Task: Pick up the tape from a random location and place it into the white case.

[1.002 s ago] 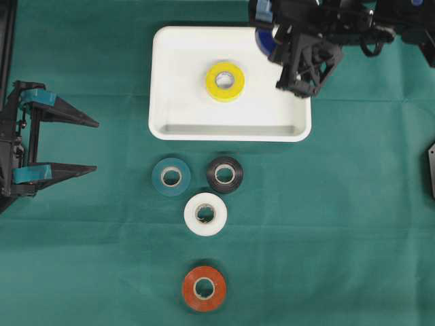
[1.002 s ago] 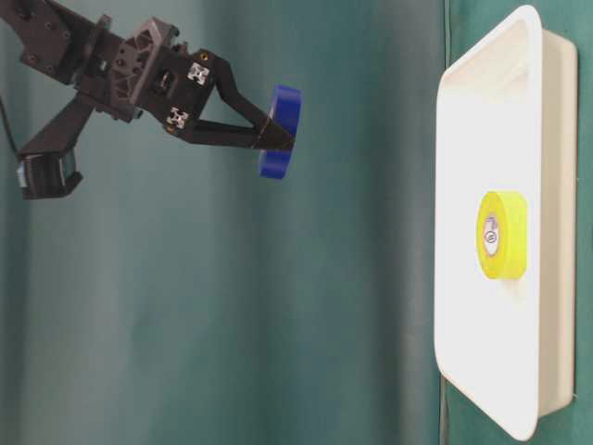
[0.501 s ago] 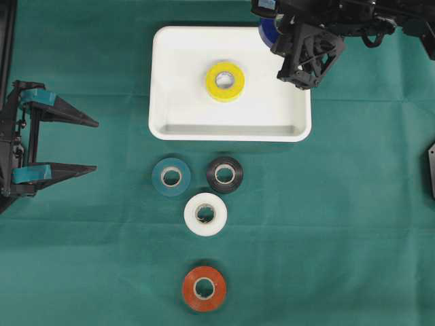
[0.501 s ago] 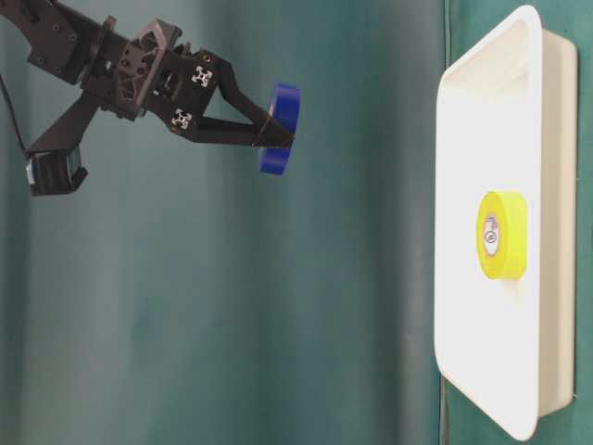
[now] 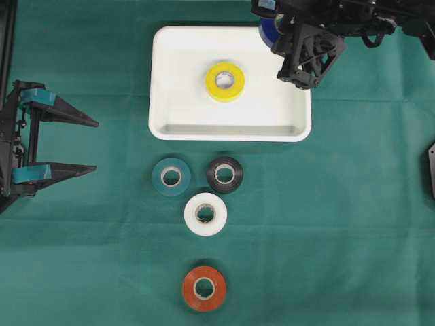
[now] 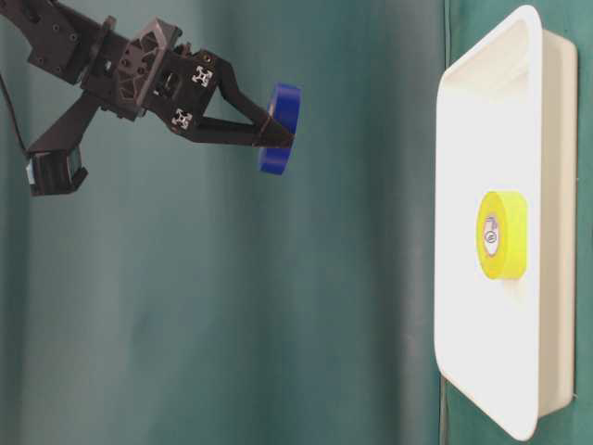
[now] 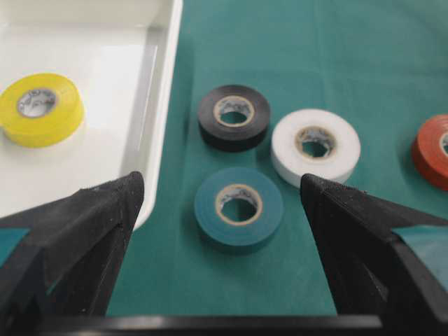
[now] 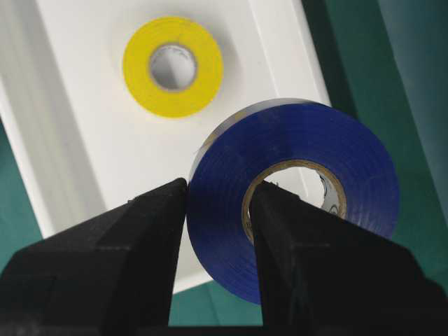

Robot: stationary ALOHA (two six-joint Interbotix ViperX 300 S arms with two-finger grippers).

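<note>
Overhead: blue tape (image 5: 266, 32) is clamped in the right gripper (image 5: 272, 34) over the white case's (image 5: 170, 125) far right corner.
Table-level: tape is held well above the case.
Right wrist: one finger (image 8: 290, 259) is passed through the tape's core.
Left gripper (image 5: 92, 146) is spread wide, nothing held.

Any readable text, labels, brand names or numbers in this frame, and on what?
None can be read. The yellow tape roll in the white case has small dark marks on its core label in the table-level view, too small and blurred to read. The other rolls' cores look blank.
</note>
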